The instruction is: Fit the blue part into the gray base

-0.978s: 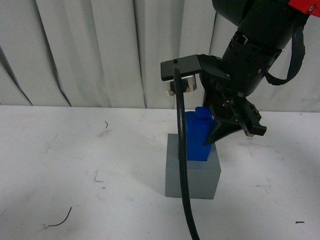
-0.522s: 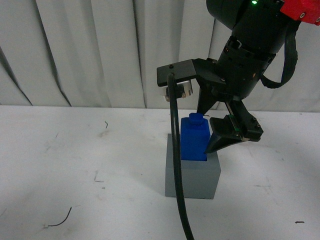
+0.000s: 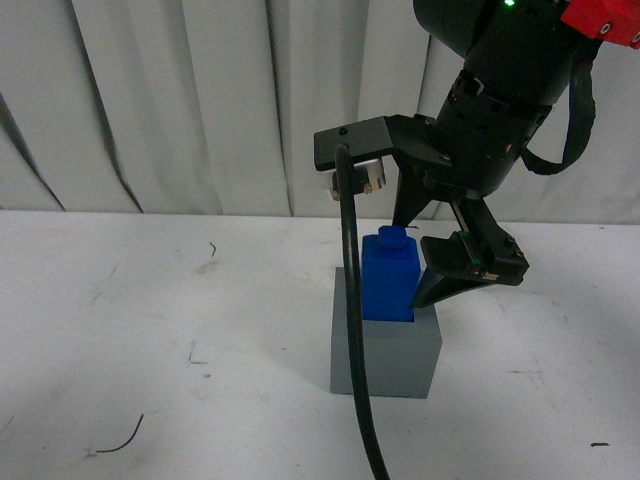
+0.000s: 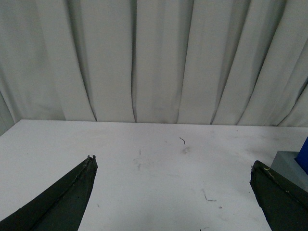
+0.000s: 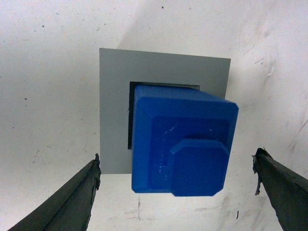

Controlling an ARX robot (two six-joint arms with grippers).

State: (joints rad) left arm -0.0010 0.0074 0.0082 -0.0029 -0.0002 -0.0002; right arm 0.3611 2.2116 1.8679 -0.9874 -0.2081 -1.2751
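The blue part (image 3: 388, 280) stands upright in the square recess of the gray base (image 3: 385, 355), with its small knob pointing up and most of its body above the base. The right gripper (image 5: 176, 158) hangs over it with its fingers spread wide, one on each side, and they do not touch the block. The left gripper (image 4: 172, 166) is also spread open and holds nothing, above the white table (image 3: 150, 320) and well apart from the base.

I'm looking straight down on the blue part (image 5: 183, 139), which is sitting in the gray base's (image 5: 113, 110) recess with its knob (image 5: 199, 166) facing the camera. The right gripper's (image 5: 176, 156) fingers (image 5: 72, 202) are standing spread wide, flanking it and touching neither block. The base is resting on the scuffed white table (image 5: 48, 57).
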